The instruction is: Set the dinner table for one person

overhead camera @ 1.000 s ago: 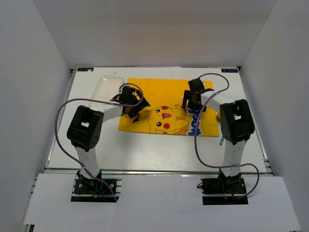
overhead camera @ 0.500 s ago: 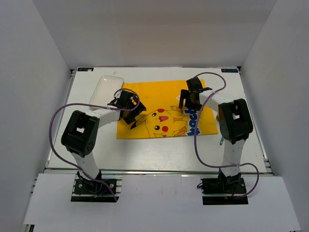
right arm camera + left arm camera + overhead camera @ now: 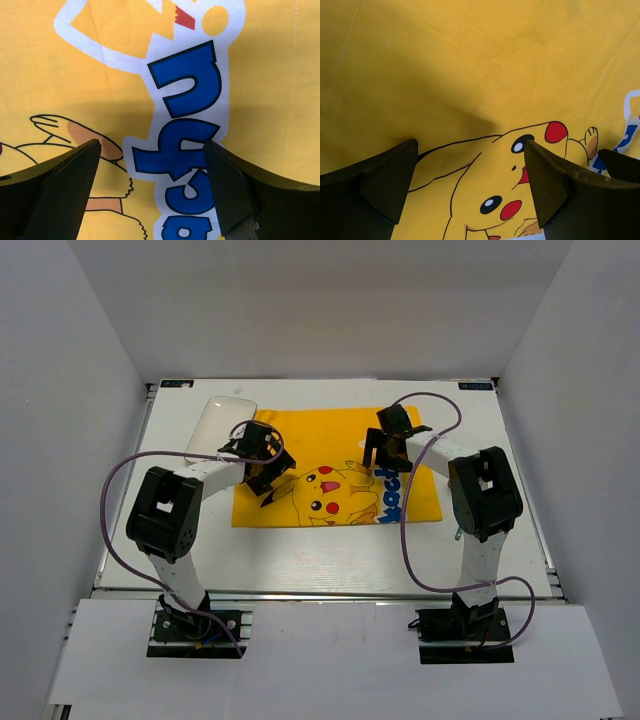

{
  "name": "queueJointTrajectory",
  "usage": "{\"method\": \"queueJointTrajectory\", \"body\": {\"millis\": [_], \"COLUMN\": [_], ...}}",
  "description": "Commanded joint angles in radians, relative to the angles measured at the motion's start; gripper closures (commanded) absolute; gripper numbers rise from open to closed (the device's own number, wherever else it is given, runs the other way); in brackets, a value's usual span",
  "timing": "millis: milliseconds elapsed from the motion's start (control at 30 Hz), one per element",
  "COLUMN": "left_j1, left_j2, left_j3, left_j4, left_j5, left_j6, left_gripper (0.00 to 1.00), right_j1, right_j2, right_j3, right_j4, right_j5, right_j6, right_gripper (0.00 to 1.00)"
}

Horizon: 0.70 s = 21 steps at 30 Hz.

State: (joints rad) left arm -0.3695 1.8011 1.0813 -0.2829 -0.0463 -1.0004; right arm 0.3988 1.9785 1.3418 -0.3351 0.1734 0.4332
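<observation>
Top view: the white wood-grain counter (image 3: pixel 320 555) carries a yellow Pikachu-print cloth placemat (image 3: pixel 330 435), which sits in the middle toward the far side. Its long axis runs left-right, slightly skewed.
- Your left pincer (image 3: pixel 268 475) is over the placemat's left end and the right pincer (image 3: pixel 380 462) over its right half. Both are spread wide and hold nothing.
- A clear, rounded plastic piece (image 3: pixel 215 425) lies just off the placemat's far-left corner, touching or nearly touching its edge. Its long axis runs roughly near-far. I can't tell if it's a plate or a lid.
- The left arm is clearly the nearer one. The piece lies to the far-left of the left pincer, behind the way the fingers point, so you'd have to swing back for it.

Left wrist view: the left pincer (image 3: pixel 470 145) has its jaws apart and nothing between them but cloth (image 3: pixel 470 60). The Pikachu face is just ahead.

Right wrist view: the right pincer (image 3: pixel 150 145) is also spread and empty, low over the blue lettering (image 3: pixel 185 115) on the placemat.

My read is that the mat is still being slid left into place and no tableware is on it yet.
</observation>
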Motion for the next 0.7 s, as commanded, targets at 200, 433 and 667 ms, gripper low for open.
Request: {"method": "queueJointTrajectory", "body": {"millis": [200, 433, 667], "left_j1": [0.037, 0.037, 0.037], "left_j2": [0.03, 0.03, 0.007], "left_j3": [0.009, 0.046, 0.069], "left_j4": [-0.163, -0.17, -0.188], "left_j5": [-0.079, -0.055, -0.035], "left_j6": [0.078, 0.106, 0.115], "left_gripper": [0.02, 0.02, 0.02], "right_j1": [0.018, 0.02, 0.023], "right_j2": [-0.017, -0.027, -0.037], "right_j3": [-0.055, -0.058, -0.067], "right_j4": [-0.047, -0.05, -0.041], "right_j5": [-0.031, -0.028, -0.014], "right_j6": [0.067, 0.088, 0.093], "right_gripper": [0.11, 0.11, 0.11]}}
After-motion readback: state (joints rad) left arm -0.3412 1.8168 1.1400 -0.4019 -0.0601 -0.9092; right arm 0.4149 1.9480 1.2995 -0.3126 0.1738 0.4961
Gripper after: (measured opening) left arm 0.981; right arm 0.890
